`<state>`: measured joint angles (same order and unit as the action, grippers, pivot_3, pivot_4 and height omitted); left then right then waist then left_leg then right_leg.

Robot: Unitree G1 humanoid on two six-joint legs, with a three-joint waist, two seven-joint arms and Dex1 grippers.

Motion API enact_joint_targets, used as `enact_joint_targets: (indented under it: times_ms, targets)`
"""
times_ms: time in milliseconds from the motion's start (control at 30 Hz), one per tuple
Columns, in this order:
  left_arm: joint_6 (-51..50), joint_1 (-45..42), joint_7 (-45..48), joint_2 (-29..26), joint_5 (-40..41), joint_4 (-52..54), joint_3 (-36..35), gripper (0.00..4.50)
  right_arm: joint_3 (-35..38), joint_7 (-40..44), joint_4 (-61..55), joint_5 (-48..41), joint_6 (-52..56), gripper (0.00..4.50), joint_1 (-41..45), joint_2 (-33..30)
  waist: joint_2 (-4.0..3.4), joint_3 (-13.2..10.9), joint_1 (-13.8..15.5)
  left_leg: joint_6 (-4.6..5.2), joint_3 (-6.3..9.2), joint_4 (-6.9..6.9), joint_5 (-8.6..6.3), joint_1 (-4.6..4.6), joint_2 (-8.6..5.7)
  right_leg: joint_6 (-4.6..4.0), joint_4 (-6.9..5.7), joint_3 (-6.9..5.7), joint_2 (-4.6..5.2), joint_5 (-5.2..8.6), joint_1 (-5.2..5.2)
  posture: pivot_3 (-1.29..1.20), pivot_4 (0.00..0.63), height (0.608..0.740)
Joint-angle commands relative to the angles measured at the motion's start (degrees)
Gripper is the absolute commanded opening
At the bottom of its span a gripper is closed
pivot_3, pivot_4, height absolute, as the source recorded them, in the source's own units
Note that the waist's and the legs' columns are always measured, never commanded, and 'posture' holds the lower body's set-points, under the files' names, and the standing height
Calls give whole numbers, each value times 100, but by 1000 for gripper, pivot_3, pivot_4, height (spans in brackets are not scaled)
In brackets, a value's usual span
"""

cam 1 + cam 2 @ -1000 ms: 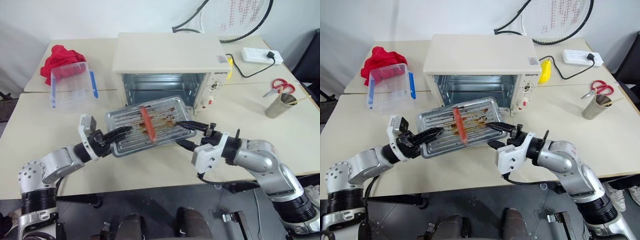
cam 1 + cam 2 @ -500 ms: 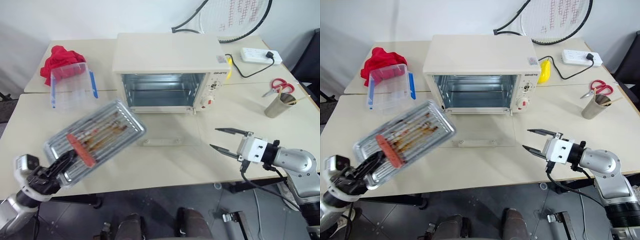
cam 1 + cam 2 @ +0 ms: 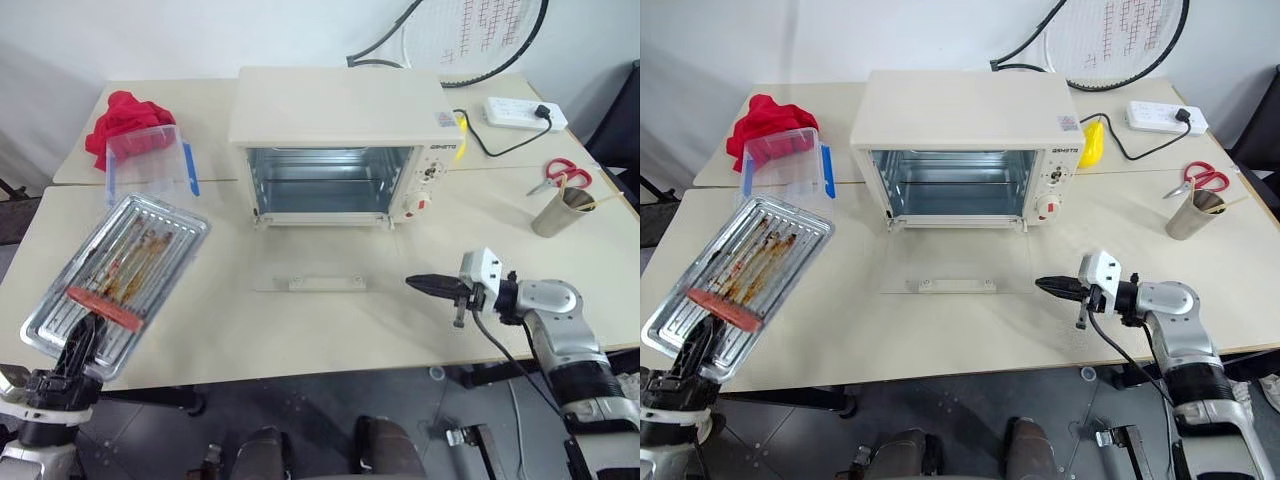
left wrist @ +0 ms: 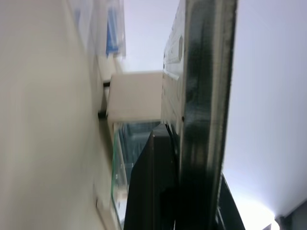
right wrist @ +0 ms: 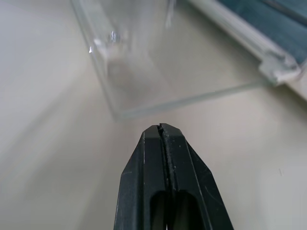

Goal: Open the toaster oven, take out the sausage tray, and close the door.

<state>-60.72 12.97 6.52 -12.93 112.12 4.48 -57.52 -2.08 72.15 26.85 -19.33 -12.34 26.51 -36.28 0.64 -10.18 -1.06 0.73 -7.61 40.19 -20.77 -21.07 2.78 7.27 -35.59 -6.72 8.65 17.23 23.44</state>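
The cream-white toaster oven [image 3: 340, 140] stands at the back middle of the table, its cavity empty. Its glass door [image 3: 322, 270] lies flat open on the table in front, bar handle [image 3: 322, 284] toward me. At the far left my left gripper [image 3: 82, 340] is shut on the near edge of the sausage tray [image 3: 120, 260], which tilts upward over the table's left front edge. One red sausage [image 3: 105, 308] lies near the gripped end. My right gripper [image 3: 414, 284] is shut and empty, pointing at the door's right corner [image 5: 144, 96] from just beside it.
A clear plastic box with blue clips [image 3: 148, 165] and a red cloth [image 3: 122, 115] sit at the back left. A power strip [image 3: 525, 112], scissors [image 3: 560, 172] and a metal cup [image 3: 555, 212] are at the right. A racket [image 3: 470, 40] leans behind the oven.
The right gripper let go of the tray, drew off to the right and shut. The left arm swung the tray from in front of the oven out to the far left.
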Motion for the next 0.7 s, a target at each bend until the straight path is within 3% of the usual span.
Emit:
enact_joint_targets:
  times_ms: [33, 333, 700]
  targets:
    - [95, -117, -305, 124, 88, 344, -163, 0, 95, 224, 145, -145, 156, 14, 230, 123, 1, 0, -22, 0, 0, -1, 0, 0, 0, 0, 0, -1, 0, 0, 0, 0, 150, 740]
    - [326, -724, -1093, 393, 88, 654, -77, 0, 608, 40, -995, -925, 1344, 14, 254, 221, 1, 1, -34, 0, 1, -3, 0, -5, 0, 1, 1, -2, -2, 0, 3, 0, 150, 740]
    - [100, -608, -1069, 302, 88, 801, 5, 0, 1559, -1335, -2685, -2433, 3500, 14, 708, 342, 1, 1, -28, 1, 2, -8, -2, -6, 0, 1, 4, -3, -4, 0, 5, 0, 150, 740]
